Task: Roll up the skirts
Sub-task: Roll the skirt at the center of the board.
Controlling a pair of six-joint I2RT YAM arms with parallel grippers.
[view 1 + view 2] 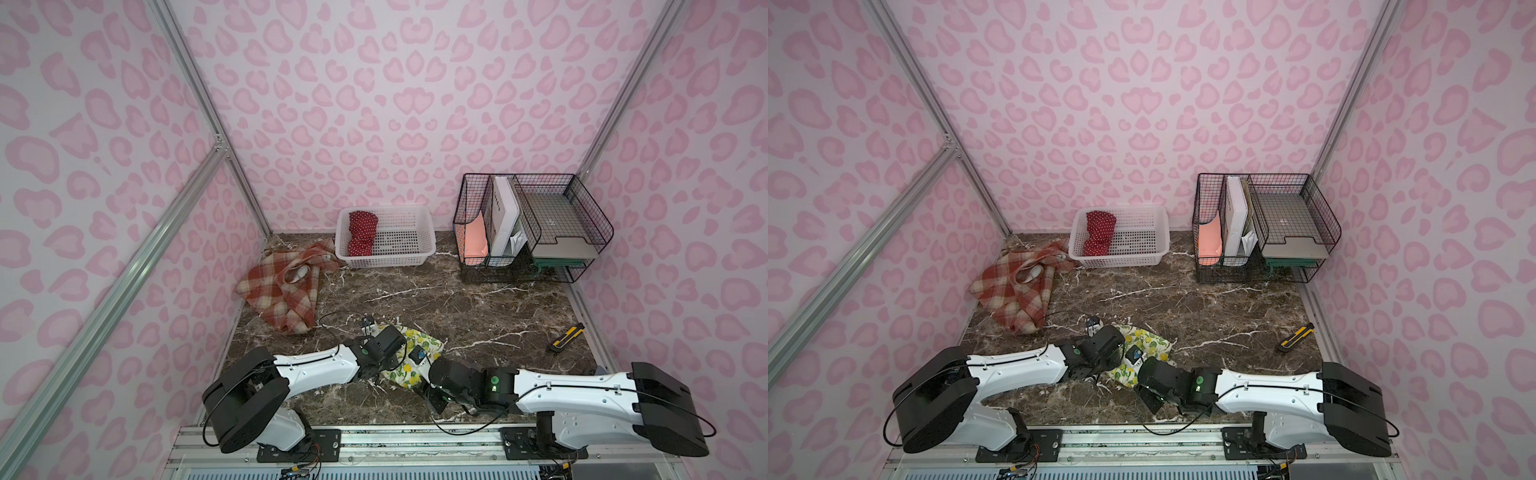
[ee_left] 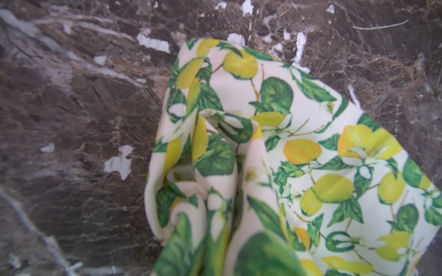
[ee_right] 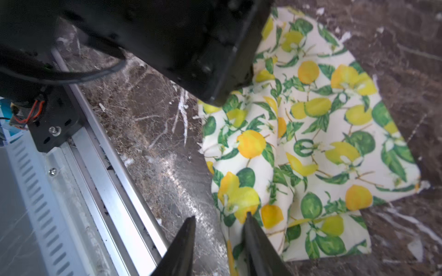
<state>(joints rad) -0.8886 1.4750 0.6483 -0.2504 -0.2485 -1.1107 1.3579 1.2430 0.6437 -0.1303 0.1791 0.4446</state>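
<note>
Right end effector (image 3: 219, 218) stands partly open, its fingers straddling the near edge of the lemon skirt (image 3: 323, 143): one tip is above the cloth, the other over bare bench (image 3: 148, 124), and nothing is pinched. Left end effector (image 1: 390, 340) hangs over the skirt's left side. Its fingers are hidden, with cloth bunched up toward its camera, so I cannot tell its grip. Crumpled, the skirt lies at the bench's front middle. The plaid skirt (image 1: 282, 291) sprawls by the left wall. The polka-dot skirt (image 1: 362, 232) sits bundled in the white basket (image 1: 415, 259).
</note>
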